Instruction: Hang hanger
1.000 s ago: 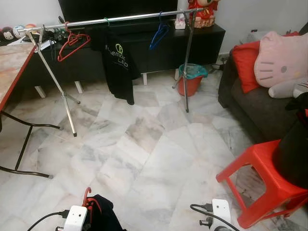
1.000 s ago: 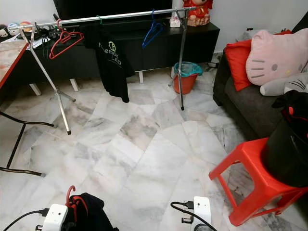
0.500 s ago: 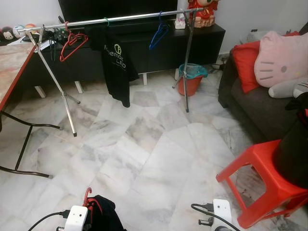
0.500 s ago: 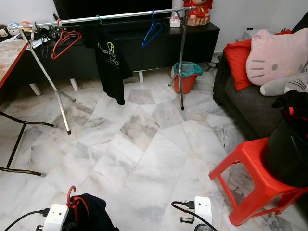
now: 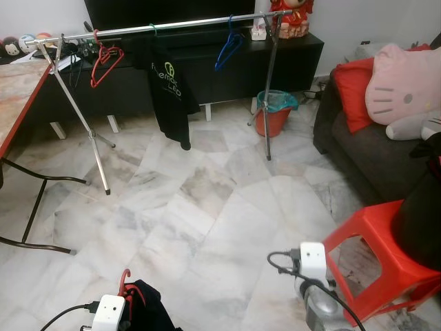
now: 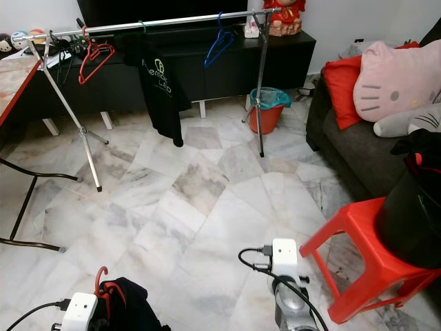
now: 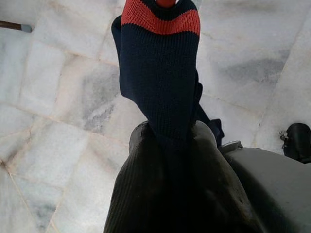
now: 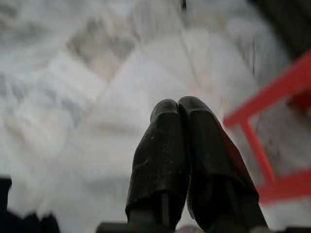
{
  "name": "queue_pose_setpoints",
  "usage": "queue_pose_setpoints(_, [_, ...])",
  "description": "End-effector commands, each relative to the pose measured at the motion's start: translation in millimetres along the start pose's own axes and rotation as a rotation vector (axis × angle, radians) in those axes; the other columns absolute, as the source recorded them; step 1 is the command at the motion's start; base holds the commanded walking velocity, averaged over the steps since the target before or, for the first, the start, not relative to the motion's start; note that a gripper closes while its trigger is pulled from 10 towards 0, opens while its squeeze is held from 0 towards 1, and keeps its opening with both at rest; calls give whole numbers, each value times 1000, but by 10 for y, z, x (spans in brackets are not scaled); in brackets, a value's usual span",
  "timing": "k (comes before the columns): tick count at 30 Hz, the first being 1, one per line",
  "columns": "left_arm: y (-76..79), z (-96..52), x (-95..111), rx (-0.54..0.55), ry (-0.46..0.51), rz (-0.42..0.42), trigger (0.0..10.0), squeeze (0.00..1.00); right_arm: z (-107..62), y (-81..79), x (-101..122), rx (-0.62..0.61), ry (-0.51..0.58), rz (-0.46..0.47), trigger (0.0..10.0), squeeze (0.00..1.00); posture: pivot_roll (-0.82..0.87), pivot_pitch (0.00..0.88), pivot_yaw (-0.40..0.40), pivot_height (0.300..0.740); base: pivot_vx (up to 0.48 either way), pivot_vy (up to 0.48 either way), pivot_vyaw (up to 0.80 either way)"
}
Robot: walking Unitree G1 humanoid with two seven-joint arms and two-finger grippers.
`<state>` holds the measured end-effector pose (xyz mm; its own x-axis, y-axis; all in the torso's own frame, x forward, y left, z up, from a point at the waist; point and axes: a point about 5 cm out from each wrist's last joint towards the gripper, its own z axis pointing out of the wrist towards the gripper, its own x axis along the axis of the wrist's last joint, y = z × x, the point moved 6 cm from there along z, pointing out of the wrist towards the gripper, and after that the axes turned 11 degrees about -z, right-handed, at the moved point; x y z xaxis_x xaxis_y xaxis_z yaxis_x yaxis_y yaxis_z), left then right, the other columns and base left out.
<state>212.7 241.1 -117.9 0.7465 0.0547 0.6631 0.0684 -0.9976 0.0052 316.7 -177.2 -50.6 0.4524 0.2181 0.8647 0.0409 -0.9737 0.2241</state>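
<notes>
Veined marble floor [image 5: 207,207], ribbed knit garment [image 7: 160,82]

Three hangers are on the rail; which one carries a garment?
The green hanger, between the red hanger and the blue hanger: a black T-shirt hangs from it; the others are bare.

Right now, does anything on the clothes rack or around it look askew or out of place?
The black T-shirt hangs crooked on the clothes rack, bunched to one side and trailing to a low point. A black bucket sits on the red stool. Otherwise nothing stands out: the red hanger and blue hanger hang normally.
</notes>
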Motion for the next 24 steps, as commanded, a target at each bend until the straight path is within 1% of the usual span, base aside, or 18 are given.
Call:
queue_pose_setpoints(1, [-4,-1,24,-2,14,4,10000,0,44,-21,266,8,103,-13,10000,0,12,32,17,740,0,0,0])
queue_pose_setpoints(4, [2,3,48,-4,22,3,10000,0,60,-57,630,22,251,-27,10000,0,11,30,16,740,0,0,0])
queue_pose_setpoints(10, [22,10,78,-10,35,5,10000,0,30,-106,1089,36,425,-48,10000,0,6,20,15,740,0,0,0])
queue_pose_setpoints(15, [28,11,90,-12,40,7,10000,0,15,-144,1201,55,465,-37,10000,0,6,17,13,740,0,0,0])
queue_pose_setpoints(16, [30,11,93,-12,42,7,10000,0,14,-152,1217,58,468,-32,10000,1000,7,17,12,740,0,0,0])
queue_pose_setpoints(24, [44,9,97,-16,50,6,10000,0,0,-184,1255,69,480,-25,10000,1000,7,12,11,740,0,0,0])
